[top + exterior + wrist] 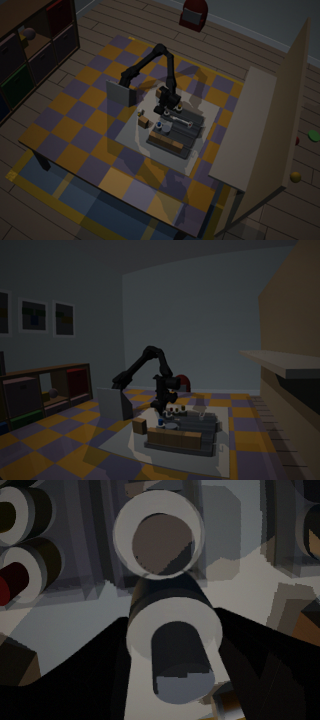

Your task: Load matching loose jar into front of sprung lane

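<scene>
My gripper [171, 621] is shut on a grey-capped jar with a white shoulder and dark body [175, 614], held roughly upright in the wrist view. The similar jar [166, 113] [169, 415] [162, 542] stands in the sprung lane, just beyond the held jar; in the wrist view their outlines meet, but contact is not clear. The white pusher part [180, 119] lies along the lane behind it. The held jar's base and the low front stop are hidden, so I cannot tell whether the base is on the lane floor.
Beside the lane stand a yellow-capped jar [179, 108] [183, 410] and a red-capped jar [11, 584]. On the other side are a blue-capped jar [158, 125] [160, 423] and a grey disc [165, 129]. Wooden blocks [165, 141] fill the outer lane; a loose block [143, 121] [139, 425] stands on the mat.
</scene>
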{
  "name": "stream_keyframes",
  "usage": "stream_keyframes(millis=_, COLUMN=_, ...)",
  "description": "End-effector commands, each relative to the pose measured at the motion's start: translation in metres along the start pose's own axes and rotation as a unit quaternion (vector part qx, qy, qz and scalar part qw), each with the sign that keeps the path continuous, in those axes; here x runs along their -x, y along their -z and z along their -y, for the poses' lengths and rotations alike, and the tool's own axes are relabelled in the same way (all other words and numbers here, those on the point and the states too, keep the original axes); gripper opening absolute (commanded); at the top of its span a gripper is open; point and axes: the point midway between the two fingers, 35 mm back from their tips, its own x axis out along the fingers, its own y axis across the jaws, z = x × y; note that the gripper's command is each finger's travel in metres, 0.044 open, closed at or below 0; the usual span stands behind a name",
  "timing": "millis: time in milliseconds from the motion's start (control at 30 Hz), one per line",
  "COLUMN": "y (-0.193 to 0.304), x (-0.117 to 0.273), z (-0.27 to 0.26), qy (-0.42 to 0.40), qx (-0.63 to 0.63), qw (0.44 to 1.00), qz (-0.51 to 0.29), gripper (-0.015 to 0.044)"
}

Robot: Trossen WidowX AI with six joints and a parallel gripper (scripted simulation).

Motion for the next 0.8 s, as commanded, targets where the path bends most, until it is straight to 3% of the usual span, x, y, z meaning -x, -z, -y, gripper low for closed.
stream_keyframes(millis=0, y=-0.0094, x=0.0022, z=-0.002, qy=-0.001, qx=0.008, qw=1.0, qz=0.01, gripper=0.0)
stream_keyframes(millis=767, y=-0.0176, x=0.0034, z=-0.0028, qy=-0.001, qx=0.008, qw=1.0, qz=0.01, gripper=0.0)
